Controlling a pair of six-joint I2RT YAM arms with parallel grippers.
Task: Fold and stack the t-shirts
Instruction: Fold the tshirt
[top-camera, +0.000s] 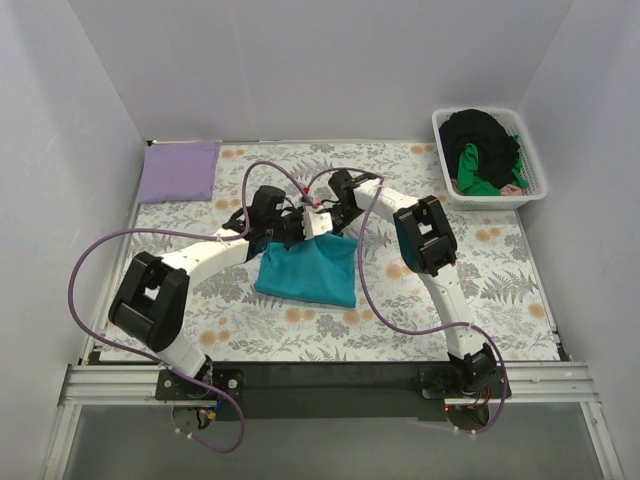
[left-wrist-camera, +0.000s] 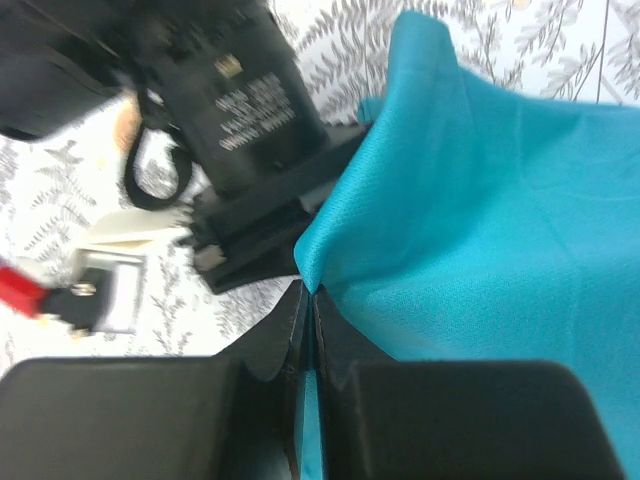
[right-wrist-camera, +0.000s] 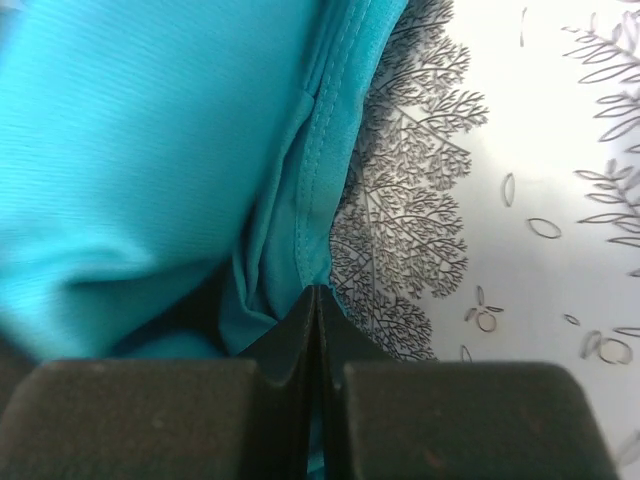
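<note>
Tablecloth (top-camera: 500, 270): teal t-shirt (top-camera: 310, 275) in left gripper (left-wrist-camera: 308, 292)

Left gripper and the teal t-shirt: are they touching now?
Touching. The left wrist view shows the left gripper shut on the teal t-shirt, cloth pinched between its fingertips.

Pinched hems and a heaped basket, largely out of sight

The left gripper (left-wrist-camera: 308, 292) and right gripper (right-wrist-camera: 316, 295) are pressed closed on the teal t-shirt (top-camera: 308, 275), and how much cloth sits between the fingers is hidden. From above, both wrists cover the shirt's far edge. The left wrist view blurs the other arm's black housing (left-wrist-camera: 250, 110), its label unreadable, and the shirt runs off the right edge. In the basket (top-camera: 480, 203), the black t-shirt (top-camera: 485, 135) and green t-shirt (top-camera: 475, 178) lie heaped, their number unclear. A pinkish scrap (top-camera: 512, 188) is too small to identify.
</note>
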